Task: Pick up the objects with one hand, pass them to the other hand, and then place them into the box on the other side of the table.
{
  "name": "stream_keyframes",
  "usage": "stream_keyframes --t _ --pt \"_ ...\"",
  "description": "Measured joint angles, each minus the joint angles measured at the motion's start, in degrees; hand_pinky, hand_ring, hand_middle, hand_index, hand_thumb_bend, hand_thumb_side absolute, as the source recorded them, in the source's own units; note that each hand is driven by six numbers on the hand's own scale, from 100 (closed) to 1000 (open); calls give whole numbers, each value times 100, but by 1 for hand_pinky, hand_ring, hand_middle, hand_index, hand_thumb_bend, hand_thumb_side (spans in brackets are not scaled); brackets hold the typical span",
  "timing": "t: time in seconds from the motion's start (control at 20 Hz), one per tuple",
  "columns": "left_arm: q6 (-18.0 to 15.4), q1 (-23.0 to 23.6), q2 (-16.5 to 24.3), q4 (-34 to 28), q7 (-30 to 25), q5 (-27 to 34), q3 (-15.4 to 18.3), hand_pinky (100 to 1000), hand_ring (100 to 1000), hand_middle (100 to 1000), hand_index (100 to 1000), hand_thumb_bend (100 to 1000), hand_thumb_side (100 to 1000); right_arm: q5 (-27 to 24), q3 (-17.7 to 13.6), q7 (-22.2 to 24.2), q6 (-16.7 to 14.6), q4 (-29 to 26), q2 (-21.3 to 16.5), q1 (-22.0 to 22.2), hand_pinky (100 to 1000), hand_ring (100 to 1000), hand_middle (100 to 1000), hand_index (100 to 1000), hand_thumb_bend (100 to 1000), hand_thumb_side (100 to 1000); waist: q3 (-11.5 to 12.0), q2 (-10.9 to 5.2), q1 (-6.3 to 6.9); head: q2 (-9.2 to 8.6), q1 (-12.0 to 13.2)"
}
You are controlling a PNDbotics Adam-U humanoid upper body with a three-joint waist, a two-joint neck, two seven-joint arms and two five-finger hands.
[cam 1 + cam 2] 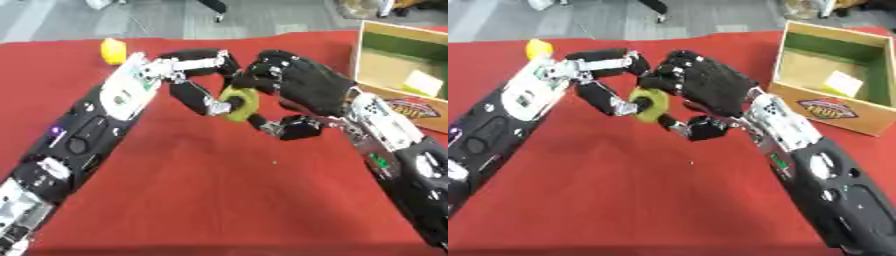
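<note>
Currently mid-handover above the red table. One yellow-green round object sits between my two hands. My left hand has its fingers curled around the object's left side, the thumb tip pressing on its near side. My right hand comes in from the right, fingers arched over the object's top and thumb tucked under its lower edge; whether it has closed on the object is hard to call from here, contact looks likely but the dark fingers blur together.

Key relation: the box lies to the right of the object, near the table's right edge, and the right hand is clearly the nearer one. So the object needs to end up in the right hand, then travel right.

Count: one round object in play, one small yellow object at the far left of the table, one box with a pale yellow piece already inside.
</note>
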Motion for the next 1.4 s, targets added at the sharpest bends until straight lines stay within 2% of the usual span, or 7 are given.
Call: stream_keyframes --t 0.35,0.5,0.6,0.85,1.05,1.25,1.4 --pt "49 -14 -34 -33 -49 112 -31 681 450 413 543 100 414 -71 2 -381 216 3 20 4 778 641 298 548 190 100 2 0 0 0 -7" --pt "67 -17 -35 -34 -67 170 -33 693 470 440 573 100 510 -116 6 -608 296 13 21 10 754 607 221 437 127 100 1 0 0 0 -7" --pt "77 -18 -34 -34 -77 208 -33 706 499 473 612 100 707 -177 6 -794 347 30 21 17 727 578 165 324 100 100 -2 0 0 0 -7" --pt "92 -23 -22 -33 -92 273 -29 734 558 541 689 125 984 -379 1 -1288 480 92 17 58 723 586 165 284 100 100 -12 0 0 0 -7" --pt "89 -32 66 -31 -89 272 17 749 588 576 736 230 1000 -432 -37 -1520 558 100 -9 58 722 584 165 266 100 100 -18 0 0 0 -8" --pt "66 -50 282 -8 -66 195 169 751 596 587 749 187 1000 -454 -104 -1660 647 103 -36 60 720 587 161 260 100 100 -47 0 0 0 -7" --pt "21 -50 590 61 -21 115 364 751 599 592 753 229 1000 -550 -225 -1719 758 102 -213 117 719 594 158 256 100 100 -56 0 0 0 -1"
